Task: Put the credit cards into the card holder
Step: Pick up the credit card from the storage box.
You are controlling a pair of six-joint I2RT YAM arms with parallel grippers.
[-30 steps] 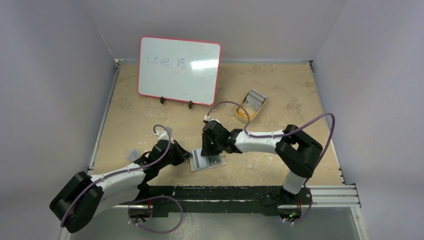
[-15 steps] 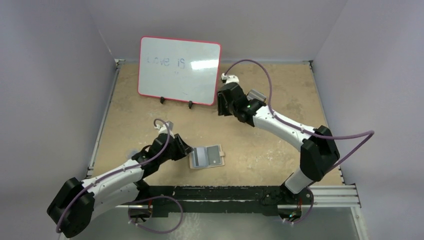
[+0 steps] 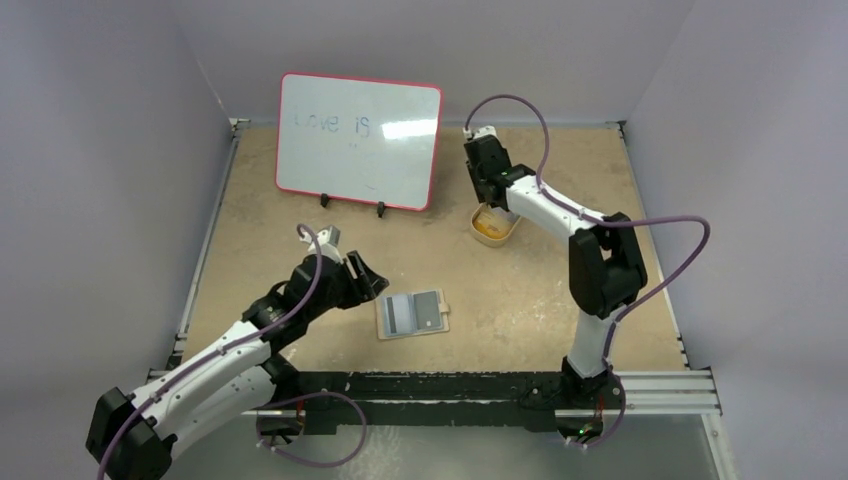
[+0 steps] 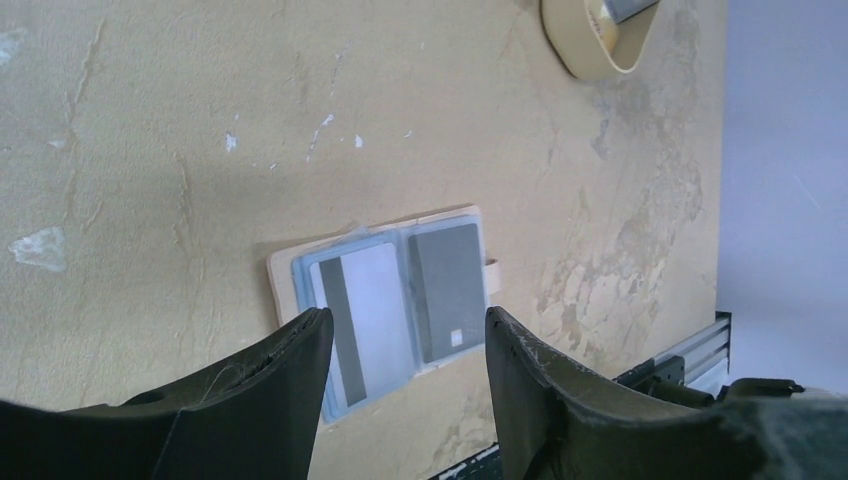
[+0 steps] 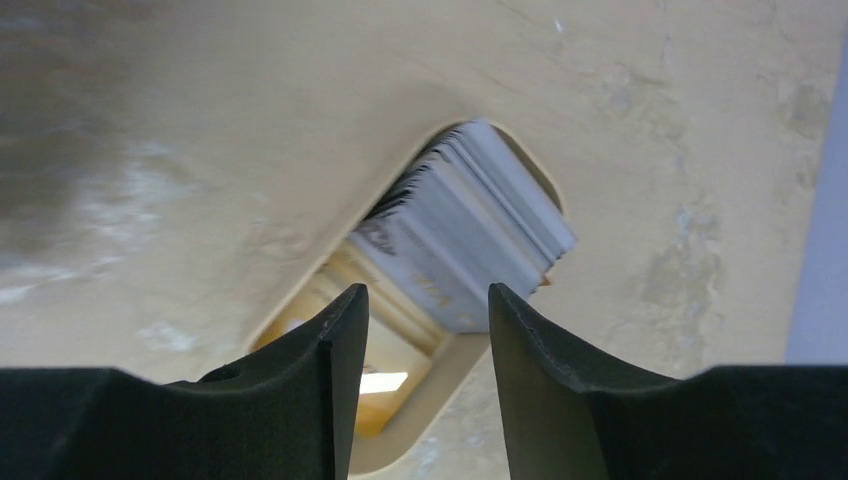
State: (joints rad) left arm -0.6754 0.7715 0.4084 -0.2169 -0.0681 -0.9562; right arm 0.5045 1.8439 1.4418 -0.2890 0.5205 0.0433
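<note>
Top external: the left gripper [image 3: 372,284] is spread and empty, with the opened card holder [image 3: 412,313] lying flat just beyond its tips. The right gripper [image 3: 489,200] hangs above the tan dish [image 3: 493,232]. Left wrist: jaws spread, card holder directly ahead. Right wrist: jaws apart, holding nothing, with the credit cards [image 5: 480,225] stacked in the dish straight ahead.

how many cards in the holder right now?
2. A pale striped card in the left pocket of the holder, a darker grey card in the right pocket. Others may hide behind them; a stack of cards sits in the dish.
</note>
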